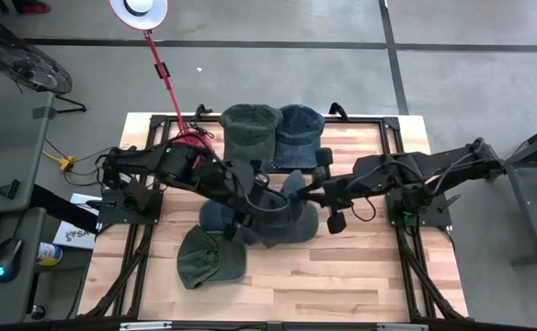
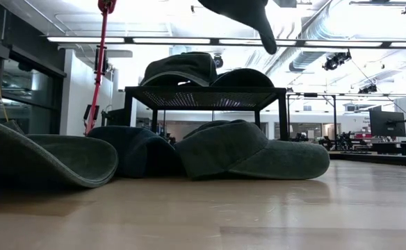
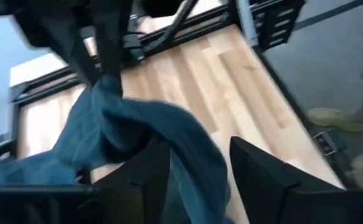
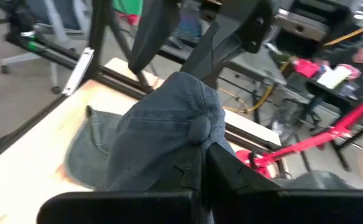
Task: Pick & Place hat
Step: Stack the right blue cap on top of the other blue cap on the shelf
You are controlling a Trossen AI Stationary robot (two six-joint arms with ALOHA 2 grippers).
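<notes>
Between the two arms, above mid-desk, hangs the blue hat (image 4: 169,118). We see the right end effector (image 4: 201,163) pinched on its crown; the left end effector (image 3: 197,171) straddles the trailing cloth, fingers apart. Soft and floppy: we'd grip the crown seam. The wrist views show this.

- A robotics lab or workshop, an open industrial hall.
- Bare ceiling ducts (image 2: 314,35) and long strip lights (image 2: 189,40) overhead.
- Grey concrete floor (image 1: 278,78) marked with dark lines.
- A butcher-block table (image 1: 360,276) in a black metal frame carries two dark arms.
- A desk with monitor (image 2: 387,123) beyond; keyboard and mouse (image 1: 2,256) beside the rig.
</notes>
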